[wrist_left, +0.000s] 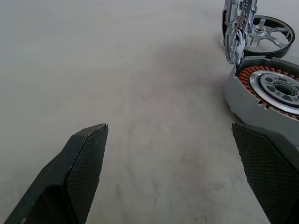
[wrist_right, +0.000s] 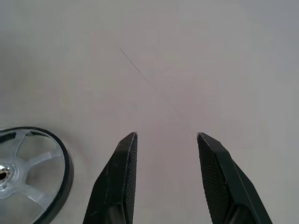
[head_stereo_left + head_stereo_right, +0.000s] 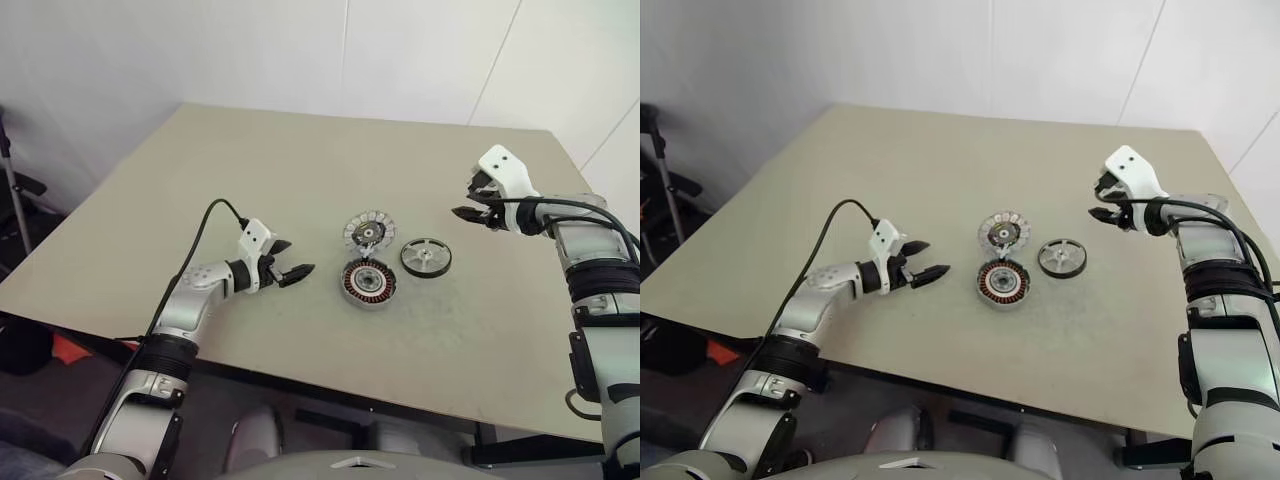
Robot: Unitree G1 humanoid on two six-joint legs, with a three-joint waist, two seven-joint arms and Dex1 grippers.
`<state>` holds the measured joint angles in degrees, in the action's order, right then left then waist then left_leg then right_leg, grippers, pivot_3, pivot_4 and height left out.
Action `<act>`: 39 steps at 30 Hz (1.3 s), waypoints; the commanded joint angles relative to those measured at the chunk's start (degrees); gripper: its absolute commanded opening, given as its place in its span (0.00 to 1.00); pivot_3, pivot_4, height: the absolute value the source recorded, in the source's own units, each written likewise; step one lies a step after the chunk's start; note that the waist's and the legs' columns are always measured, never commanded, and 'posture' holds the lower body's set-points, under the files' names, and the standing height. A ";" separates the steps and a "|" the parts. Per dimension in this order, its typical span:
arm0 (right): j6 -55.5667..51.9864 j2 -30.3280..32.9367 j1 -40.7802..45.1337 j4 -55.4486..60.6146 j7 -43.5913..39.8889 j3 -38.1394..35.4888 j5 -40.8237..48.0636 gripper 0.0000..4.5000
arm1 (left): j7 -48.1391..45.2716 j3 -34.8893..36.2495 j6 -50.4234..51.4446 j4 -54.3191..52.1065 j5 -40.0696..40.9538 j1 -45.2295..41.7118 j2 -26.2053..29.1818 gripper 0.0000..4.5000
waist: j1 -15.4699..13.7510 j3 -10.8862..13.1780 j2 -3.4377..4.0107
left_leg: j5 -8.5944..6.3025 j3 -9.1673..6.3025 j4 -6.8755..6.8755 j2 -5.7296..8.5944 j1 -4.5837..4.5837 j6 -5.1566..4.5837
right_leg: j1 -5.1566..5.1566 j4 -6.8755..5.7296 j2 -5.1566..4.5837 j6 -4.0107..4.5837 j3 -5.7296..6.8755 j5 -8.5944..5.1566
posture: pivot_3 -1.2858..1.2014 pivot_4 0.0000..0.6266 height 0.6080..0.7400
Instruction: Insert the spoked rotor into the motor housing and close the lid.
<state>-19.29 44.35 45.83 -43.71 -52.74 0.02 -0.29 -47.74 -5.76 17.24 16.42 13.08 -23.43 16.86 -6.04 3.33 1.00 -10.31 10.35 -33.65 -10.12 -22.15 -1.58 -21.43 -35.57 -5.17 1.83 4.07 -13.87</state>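
Note:
The motor housing (image 3: 368, 283) lies open on the table, its copper windings showing around a silver centre. Its ribbed lid (image 3: 369, 231) is hinged back at the far side and stands tilted up in the left wrist view. The spoked rotor (image 3: 426, 257) lies flat just right of the housing, apart from it. My left gripper (image 3: 296, 258) is open, low over the table left of the housing, pointing at it; the housing (image 1: 268, 88) sits beside one finger. My right gripper (image 3: 468, 207) hovers open and empty above the table, right of and beyond the rotor (image 2: 44, 158).
The beige table (image 3: 300, 170) stands against a white wall. Its front edge runs close below both arms. A black cable loops up from my left wrist. Dark equipment stands on the floor past the table's left edge.

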 commanded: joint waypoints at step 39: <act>-57.42 -2.48 -13.10 14.70 5.51 -23.52 31.50 0.50 | -0.30 -0.57 -1.76 -1.11 -0.51 0.50 0.43 1.00 | -1.40 -0.02 0.08 | 0.09 0.00 0.11 0.01 0.26 0.17 | 0.16 0.00 -0.01 -0.01 0.00 0.00 | 0.52 0.00 1.00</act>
<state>-76.01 42.06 32.30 -30.94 -47.63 -21.85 29.41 -47.82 -6.67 16.26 16.29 12.49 -22.38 16.84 -7.44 3.31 1.08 -10.21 10.35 -33.53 -10.11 -21.88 -1.40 -21.27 -35.57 -5.17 1.81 4.07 -13.87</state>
